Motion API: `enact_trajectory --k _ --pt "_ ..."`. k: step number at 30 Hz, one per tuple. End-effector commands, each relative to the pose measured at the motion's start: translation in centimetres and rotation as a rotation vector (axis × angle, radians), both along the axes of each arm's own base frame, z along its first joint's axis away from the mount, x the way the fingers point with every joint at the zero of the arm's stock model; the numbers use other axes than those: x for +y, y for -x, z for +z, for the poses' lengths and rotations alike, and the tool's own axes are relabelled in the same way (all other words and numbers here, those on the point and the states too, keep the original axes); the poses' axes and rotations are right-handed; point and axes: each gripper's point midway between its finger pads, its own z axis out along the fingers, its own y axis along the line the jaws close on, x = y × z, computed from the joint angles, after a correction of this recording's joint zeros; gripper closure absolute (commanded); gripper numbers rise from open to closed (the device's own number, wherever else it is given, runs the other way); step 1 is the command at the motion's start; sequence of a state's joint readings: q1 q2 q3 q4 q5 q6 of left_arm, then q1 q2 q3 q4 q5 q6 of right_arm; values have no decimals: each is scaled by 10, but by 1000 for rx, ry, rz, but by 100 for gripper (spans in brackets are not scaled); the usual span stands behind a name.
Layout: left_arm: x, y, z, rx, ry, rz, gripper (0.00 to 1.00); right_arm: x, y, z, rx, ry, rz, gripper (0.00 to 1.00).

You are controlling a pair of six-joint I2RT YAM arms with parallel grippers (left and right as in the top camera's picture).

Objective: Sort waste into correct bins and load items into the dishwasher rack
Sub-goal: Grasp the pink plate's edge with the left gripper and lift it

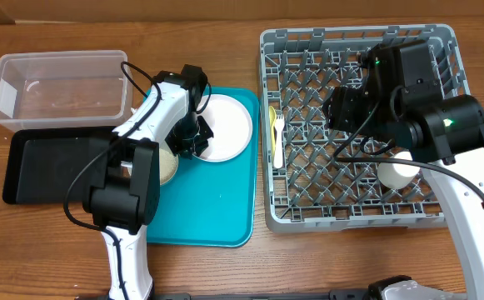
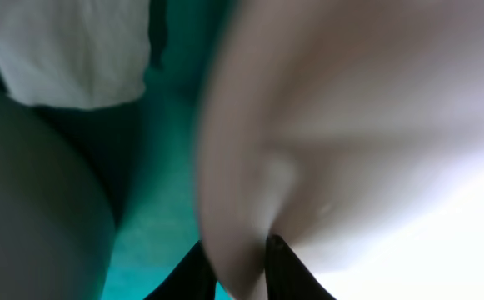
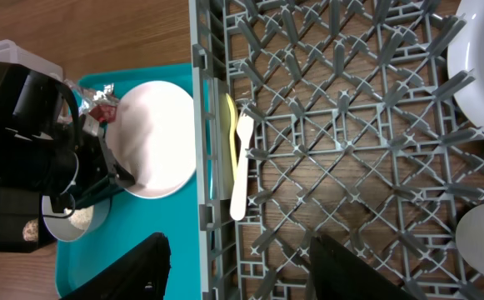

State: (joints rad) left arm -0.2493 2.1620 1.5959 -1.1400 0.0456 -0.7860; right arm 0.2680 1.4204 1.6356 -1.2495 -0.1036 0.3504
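A white plate (image 1: 229, 125) lies on the teal tray (image 1: 217, 200). My left gripper (image 1: 196, 133) is closing on its left rim; in the left wrist view the fingers (image 2: 242, 262) are around the pale plate edge (image 2: 350, 125). A red wrapper (image 3: 100, 104) lies by the plate (image 3: 154, 137). A small bowl (image 1: 167, 167) holds rice. The grey dishwasher rack (image 1: 308, 200) holds a yellow spoon (image 1: 271, 115) and a white fork (image 1: 279, 143) at its left edge. My right gripper (image 3: 242, 279) is open and empty above the rack's left part.
A clear tub (image 1: 58, 83) stands at the back left, with a black tray (image 1: 50, 162) in front of it. A white dish (image 3: 483, 58) and a white round item (image 1: 400, 171) sit in the rack's right side. Something white (image 2: 67, 50) shows blurred beyond the left fingers.
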Motion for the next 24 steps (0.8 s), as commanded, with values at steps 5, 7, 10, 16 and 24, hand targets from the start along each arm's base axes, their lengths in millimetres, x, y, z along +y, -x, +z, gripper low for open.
enact_trajectory --k 5,7,10,16,24 --pt "3 6 0 23 -26 -8 96 -4 -2 7 -25 6 -8 42" --pt "4 9 4 34 -28 -8 96 -4 -2 7 -26 6 -8 42" --pt "5 9 16 36 -29 -10 96 -5 -2 7 -26 8 -10 42" --pt "5 -3 54 -11 -18 -27 96 -5 -2 7 -27 9 -11 42" --pt "24 -10 108 -82 -79 -51 95 -5 -2 7 -27 11 -12 42"
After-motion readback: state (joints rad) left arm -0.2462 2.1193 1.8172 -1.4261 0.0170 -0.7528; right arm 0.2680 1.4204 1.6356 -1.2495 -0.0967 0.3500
